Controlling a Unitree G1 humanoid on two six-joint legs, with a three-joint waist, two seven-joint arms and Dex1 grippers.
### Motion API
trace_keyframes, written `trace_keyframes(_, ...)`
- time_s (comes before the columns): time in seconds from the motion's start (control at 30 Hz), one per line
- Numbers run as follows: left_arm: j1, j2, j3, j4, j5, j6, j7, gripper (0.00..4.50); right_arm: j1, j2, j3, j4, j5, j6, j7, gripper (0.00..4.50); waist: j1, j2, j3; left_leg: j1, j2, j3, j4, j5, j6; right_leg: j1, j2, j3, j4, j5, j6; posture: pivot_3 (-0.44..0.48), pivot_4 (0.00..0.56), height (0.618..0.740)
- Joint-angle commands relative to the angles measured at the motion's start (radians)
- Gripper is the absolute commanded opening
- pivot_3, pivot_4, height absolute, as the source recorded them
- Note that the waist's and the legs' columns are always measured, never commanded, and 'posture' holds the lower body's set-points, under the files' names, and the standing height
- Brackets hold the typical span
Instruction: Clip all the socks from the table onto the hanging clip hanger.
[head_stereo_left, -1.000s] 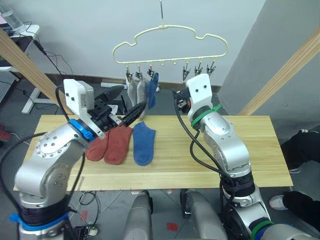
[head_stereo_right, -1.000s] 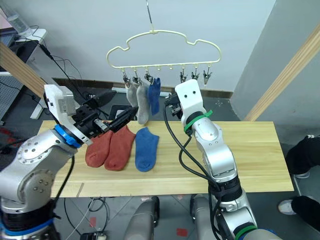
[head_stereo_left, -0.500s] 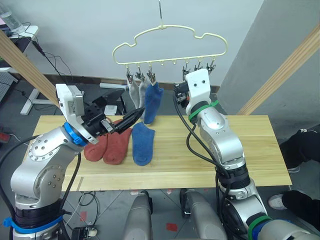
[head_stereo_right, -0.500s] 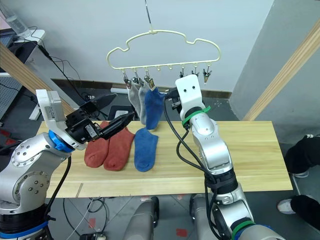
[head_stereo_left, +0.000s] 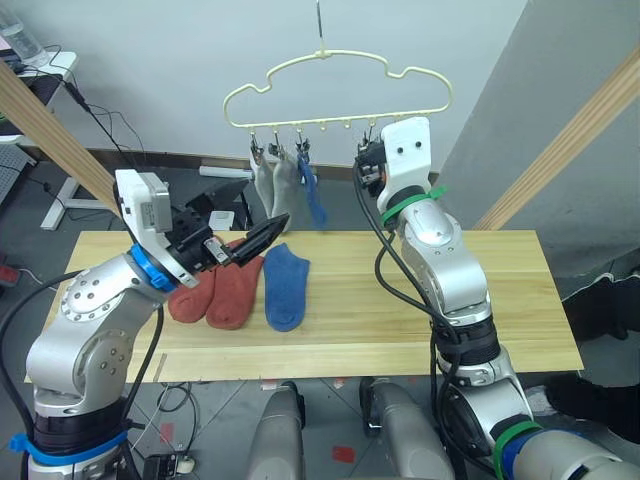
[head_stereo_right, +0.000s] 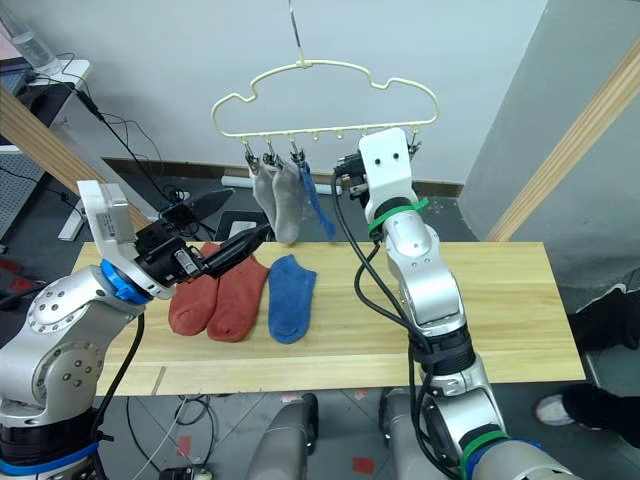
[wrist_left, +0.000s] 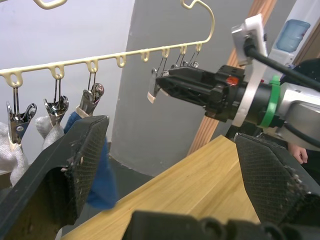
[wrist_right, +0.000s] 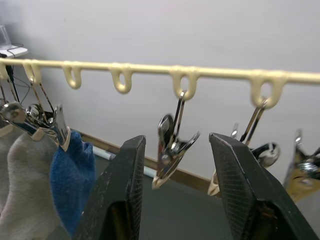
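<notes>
Hanging at the hanger's nine o'clock are three socks; both end effectors, left and right, gape empty, three socks remaining on counter.

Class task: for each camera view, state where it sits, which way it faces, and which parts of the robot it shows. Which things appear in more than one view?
Eye views: head, facing down at the table; both arms.
Left wrist view: left arm, facing the clip hanger and right gripper; own fingers.
Right wrist view: right arm, facing an empty clip; own fingers.
Shared: hanger, hanging blue sock.
</notes>
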Motion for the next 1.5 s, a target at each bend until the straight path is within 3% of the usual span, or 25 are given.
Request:
trace_keyframes(0.03,-0.016,0.006,-0.001,-0.009,0.009,-0.026,-0.002,4.50,-0.029,0.014,-0.002,-0.014,0.008,-0.038,-0.004,2.11,0.000,0.000,0.000,0.000,0.000,0.000,0.000,0.000,0.000,0.000,0.000,0.000,0.000,0.000,0.000,0.048,0.303,0.740)
trace_keyframes(0.67,-0.038,-0.007,-0.022,0.007,0.037,-0.041,0.009,4.50,-0.084,0.076,-0.016,0.056,0.063,-0.098,0.018,2.11,0.000,0.000,0.000,0.000,0.000,0.000,0.001,0.000,0.000,0.000,0.000,0.000,0.002,0.000,0.000,0.049,0.307,0.740)
trace_keyframes(1.5,-0.025,-0.003,-0.035,-0.004,0.040,-0.038,0.014,4.50,-0.101,0.117,-0.071,0.079,0.150,-0.024,-0.020,2.11,0.000,0.000,0.000,0.001,0.000,0.000,0.013,0.000,0.001,0.000,0.001,0.001,0.013,-0.002,0.003,0.053,0.310,0.740)
